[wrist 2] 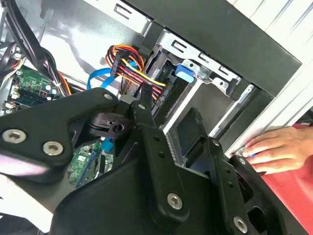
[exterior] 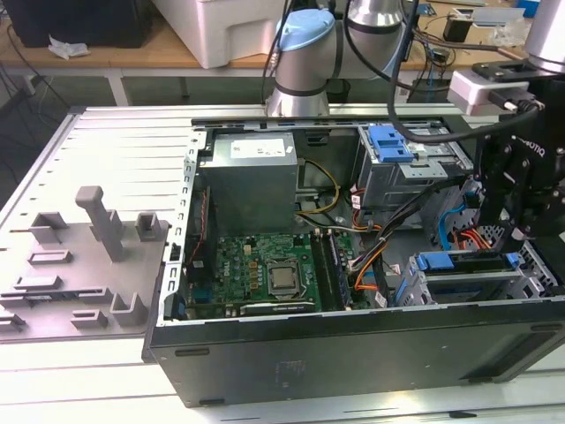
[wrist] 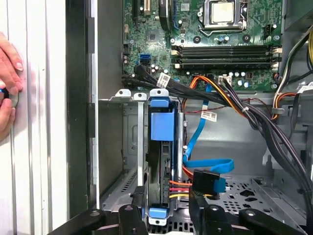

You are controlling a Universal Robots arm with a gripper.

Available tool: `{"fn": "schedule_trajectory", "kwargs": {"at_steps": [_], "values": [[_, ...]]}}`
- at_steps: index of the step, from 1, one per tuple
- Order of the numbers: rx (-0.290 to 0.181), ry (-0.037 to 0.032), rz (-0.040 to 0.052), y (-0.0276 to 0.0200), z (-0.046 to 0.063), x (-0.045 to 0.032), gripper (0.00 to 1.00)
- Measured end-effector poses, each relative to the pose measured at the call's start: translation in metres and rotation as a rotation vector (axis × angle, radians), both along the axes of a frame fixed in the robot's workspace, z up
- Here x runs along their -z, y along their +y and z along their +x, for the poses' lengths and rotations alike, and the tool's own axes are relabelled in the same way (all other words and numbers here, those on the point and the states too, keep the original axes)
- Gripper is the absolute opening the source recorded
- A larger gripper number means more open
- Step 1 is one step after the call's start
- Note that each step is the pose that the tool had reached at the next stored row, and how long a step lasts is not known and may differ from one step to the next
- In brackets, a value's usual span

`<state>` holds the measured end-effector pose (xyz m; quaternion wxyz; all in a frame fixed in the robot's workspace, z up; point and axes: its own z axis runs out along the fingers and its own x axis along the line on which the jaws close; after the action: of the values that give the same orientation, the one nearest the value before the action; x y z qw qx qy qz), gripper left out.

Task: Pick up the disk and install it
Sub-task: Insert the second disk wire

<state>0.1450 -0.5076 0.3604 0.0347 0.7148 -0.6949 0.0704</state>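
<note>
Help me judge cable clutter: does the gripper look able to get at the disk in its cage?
Probably yes. In the first wrist view the gripper hangs right above the disk in the drive cage; the blue cable and orange-red wires run beside it, not across.

arm: lowered, wrist low | claw (wrist: 166, 215): fingers spread apart
</note>
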Motion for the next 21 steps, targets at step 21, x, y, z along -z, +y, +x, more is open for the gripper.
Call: {"fn": "schedule_trajectory", "kwargs": {"at_steps": [21], "values": [[0.002, 0.0011, -0.1120, 0.0363, 0.000, -0.0223, 0.48]]}}
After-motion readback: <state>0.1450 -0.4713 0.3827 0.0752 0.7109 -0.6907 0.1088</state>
